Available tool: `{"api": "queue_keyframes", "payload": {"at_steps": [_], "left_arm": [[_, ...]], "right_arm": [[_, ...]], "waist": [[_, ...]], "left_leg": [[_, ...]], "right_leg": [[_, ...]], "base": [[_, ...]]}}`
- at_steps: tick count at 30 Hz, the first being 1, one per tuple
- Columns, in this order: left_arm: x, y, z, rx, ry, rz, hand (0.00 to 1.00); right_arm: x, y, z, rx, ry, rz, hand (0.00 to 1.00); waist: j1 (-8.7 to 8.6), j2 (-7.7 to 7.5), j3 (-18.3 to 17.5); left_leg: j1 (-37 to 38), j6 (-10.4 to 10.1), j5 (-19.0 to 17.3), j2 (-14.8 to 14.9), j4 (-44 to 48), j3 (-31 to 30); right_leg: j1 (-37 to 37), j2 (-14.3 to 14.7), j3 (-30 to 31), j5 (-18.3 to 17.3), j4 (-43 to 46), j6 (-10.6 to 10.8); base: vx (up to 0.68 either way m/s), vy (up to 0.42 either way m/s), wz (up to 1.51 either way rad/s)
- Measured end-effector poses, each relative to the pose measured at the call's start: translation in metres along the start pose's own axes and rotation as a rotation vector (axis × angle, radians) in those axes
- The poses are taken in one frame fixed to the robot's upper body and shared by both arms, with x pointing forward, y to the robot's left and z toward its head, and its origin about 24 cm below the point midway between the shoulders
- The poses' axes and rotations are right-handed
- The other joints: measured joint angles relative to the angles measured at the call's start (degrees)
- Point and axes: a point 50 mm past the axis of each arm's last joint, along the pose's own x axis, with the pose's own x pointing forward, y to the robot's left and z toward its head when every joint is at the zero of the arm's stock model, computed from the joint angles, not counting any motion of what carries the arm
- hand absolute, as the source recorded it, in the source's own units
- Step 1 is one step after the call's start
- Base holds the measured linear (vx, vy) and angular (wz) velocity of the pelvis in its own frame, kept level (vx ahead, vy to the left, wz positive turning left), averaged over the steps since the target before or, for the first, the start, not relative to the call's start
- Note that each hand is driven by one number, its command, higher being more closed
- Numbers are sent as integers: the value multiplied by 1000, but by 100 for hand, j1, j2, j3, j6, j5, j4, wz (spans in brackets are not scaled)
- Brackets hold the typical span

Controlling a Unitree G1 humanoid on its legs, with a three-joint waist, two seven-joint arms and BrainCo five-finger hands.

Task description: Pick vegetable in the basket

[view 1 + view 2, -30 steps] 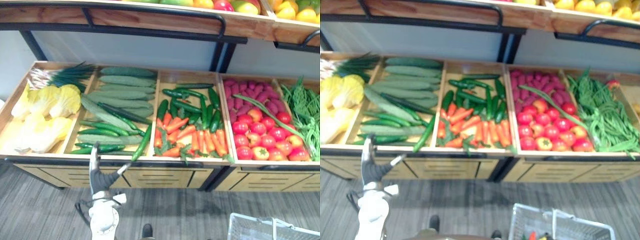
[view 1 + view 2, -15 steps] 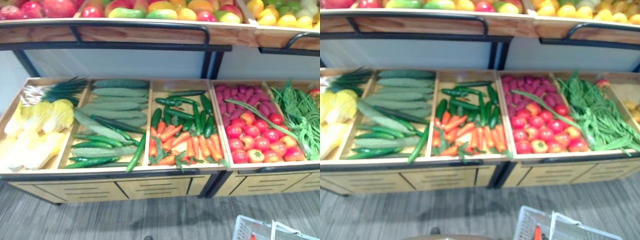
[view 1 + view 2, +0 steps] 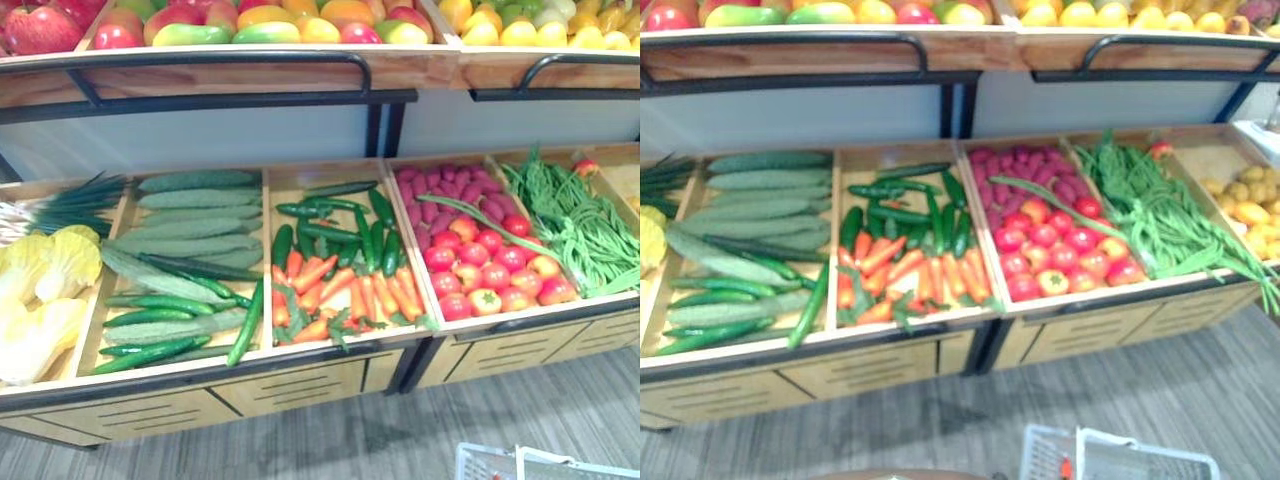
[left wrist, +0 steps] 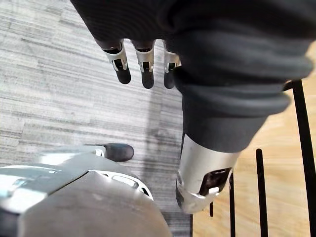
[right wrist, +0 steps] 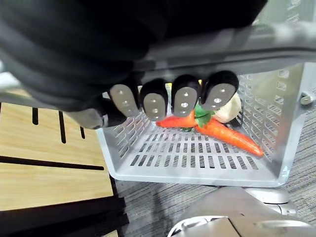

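Down at the lower right of the head views, the white basket [image 3: 1140, 462] shows in front of the wooden stand [image 3: 300, 380], over the grey floor [image 3: 400, 440] and below the bin of tomatoes [image 3: 490, 275]. The right hand [image 5: 154, 101] has its fingers curled tight round the basket's grey handle [image 5: 256, 47], clamped on it. Inside the basket lie two carrots [image 5: 229, 134] with green tops, touching each other near one wall, and a pale round thing [image 5: 228, 111] sits just behind them; what it is cannot be told. The stand's slotted wooden front is just beside the basket. The left hand [image 4: 146, 69] is beside the stand's front, over the floor, its fingers straight and apart from the thumb, holding nothing. On the stand, the bins run from the robot's left: yellow cabbages [image 3: 50, 280] with spring onions [image 3: 70, 200] behind them, then cucumbers [image 3: 200, 215] stacked in rows, then a carrot pile [image 3: 345, 295] with green peppers [image 3: 340, 225] behind it. Next come the tomatoes with purple vegetables [image 3: 450, 190] at the back, and one long green stalk lies across both. Green beans [image 3: 575, 215] fill the next bin, and small yellow lumps [image 3: 1240, 200] lie in the bin at the far right. Above, an upper shelf [image 3: 250, 70] carries red, yellow and green fruit [image 3: 250, 20].
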Motion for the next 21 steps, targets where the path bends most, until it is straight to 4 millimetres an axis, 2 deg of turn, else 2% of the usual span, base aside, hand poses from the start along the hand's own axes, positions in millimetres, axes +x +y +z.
{"api": "queue_keyframes", "payload": {"at_steps": [2,3,4,5,8,9,10,11,12,13,14,15,16,17,19,21], "left_arm": [[-1,0,-5,5,23,-2,0],[0,0,-3,4,20,-4,0],[1,1,-1,3,15,-5,0],[2,-1,3,-3,6,-11,0],[4,-1,11,-4,-12,-11,0],[6,1,17,4,-22,-5,0],[6,0,21,8,-31,-3,0],[7,1,23,7,-37,0,0],[7,1,24,5,-40,3,0],[8,2,27,8,-49,6,0],[8,1,32,6,-66,3,0],[9,-4,46,-2,-110,-7,0],[9,-7,54,5,-138,-17,0],[9,-9,56,15,-146,-23,0],[8,-13,60,45,-165,-47,0],[8,-15,62,56,-174,-67,0]], "right_arm": [[0,1,2,-16,-6,9,100],[1,1,3,-16,-10,9,100],[1,2,6,-14,-17,10,100],[2,3,11,-9,-30,12,100],[3,1,22,13,-80,3,100],[4,0,31,22,-120,-2,100],[4,2,38,28,-142,1,100],[3,4,41,36,-159,7,100],[3,10,54,38,-211,28,100],[3,14,67,43,-257,41,100],[3,16,69,49,-262,46,100],[3,14,65,60,-250,37,100],[3,12,56,69,-211,29,100],[4,12,52,72,-192,27,100],[3,13,36,88,-119,27,100],[1,16,20,121,-52,22,100]], "waist": [[8,1,47],[-2,-48,148],[-1,-29,230],[-14,-68,384],[-111,-83,463],[-140,-154,541],[-150,-217,591],[-138,-249,625],[-109,-253,705],[-85,-121,847],[-152,-143,920],[-137,-146,985],[-138,-150,994],[-140,-149,995],[-176,-146,991],[-148,-160,980]], "left_leg": [[176,-16,-57,12,1,165],[274,-18,-230,28,190,278],[253,-20,-395,61,467,334],[238,-10,-713,130,979,451],[44,72,-1079,227,1630,873],[-4,127,-1248,208,1800,1322],[-46,238,-1397,240,1971,1776],[-48,329,-1461,246,2010,1981],[-31,571,-1488,229,1919,2346],[63,641,-1442,432,1856,2837],[98,650,-1435,465,1852,3041],[169,658,-1401,509,1849,3330],[212,678,-1361,539,1848,3641],[238,700,-1330,534,1819,3774],[290,721,-1154,482,1623,4147],[282,707,-952,491,1485,4442]], "right_leg": [[44,16,169,-3,15,-3],[34,11,355,-55,172,6],[4,-3,453,-110,331,7],[-79,-11,670,-226,650,16],[-522,11,1219,-255,975,75],[-773,37,1697,-3,933,153],[-1032,123,1969,420,808,137],[-1169,194,1987,743,710,73],[-1199,396,1902,1943,-84,-144],[-1240,409,1123,1784,144,-327],[-1317,318,419,1063,837,-847],[-1321,13,-634,-14,2029,-1083],[-1170,-305,-1210,-463,2724,-1063],[-1066,-430,-1358,-606,2911,-1033],[-735,-758,-1380,-806,3261,-901],[-455,-864,-1209,-871,3125,-785]], "base": [[12,2,-46],[24,15,-54],[10,30,-76],[-6,23,-68],[-52,58,-105],[-86,124,-180],[-184,183,-200],[-208,146,-238],[-277,109,-244],[-224,62,-232],[-248,78,-172],[-197,86,-144],[-189,79,-135],[-180,44,-116],[-202,-25,-97],[-150,-134,-82]]}}
